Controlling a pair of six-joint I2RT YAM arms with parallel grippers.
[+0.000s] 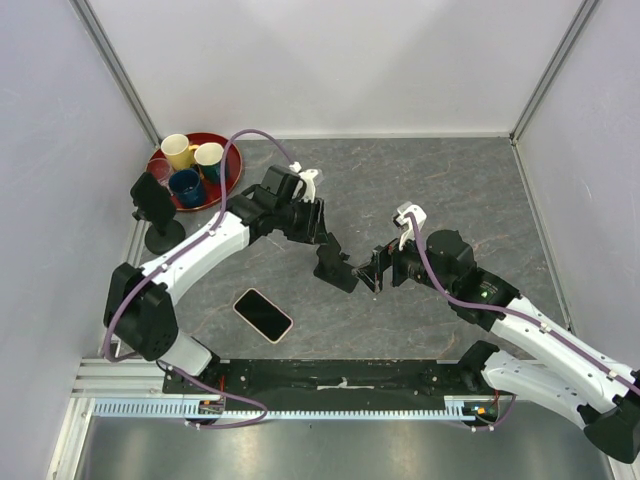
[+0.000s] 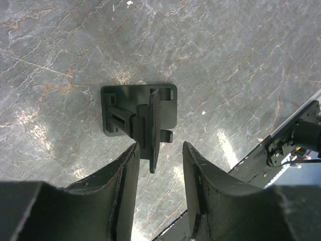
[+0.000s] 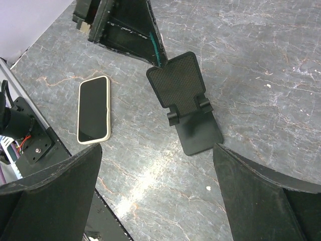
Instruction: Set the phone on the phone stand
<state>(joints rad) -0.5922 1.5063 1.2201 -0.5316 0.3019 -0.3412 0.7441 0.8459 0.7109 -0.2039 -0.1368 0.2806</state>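
Grey marbled table, with both my arms angled in toward its middle. Left gripper: fingers spread, nothing clamped. Right gripper: fingers spread wide, holding nothing.

Red tray with cups is in the far left corner, well apart from the rest.

Phone stand: matte black, base flat on the table, back plate tilted, sitting between my two grippers.
- Left wrist view shows it from behind. The back plate's edge is in the gap between my left fingers, close to the one on the left of that view. Cannot tell if they touch.
- Right wrist view shows one left fingertip at the back plate's top corner.
- The base points at my right gripper and lies just ahead of its fingertips, no contact.

Phone: pale case, dark screen up, flat on the table. It's to my left of the stand, nearer the table's near edge, apart from the stand and both grippers.
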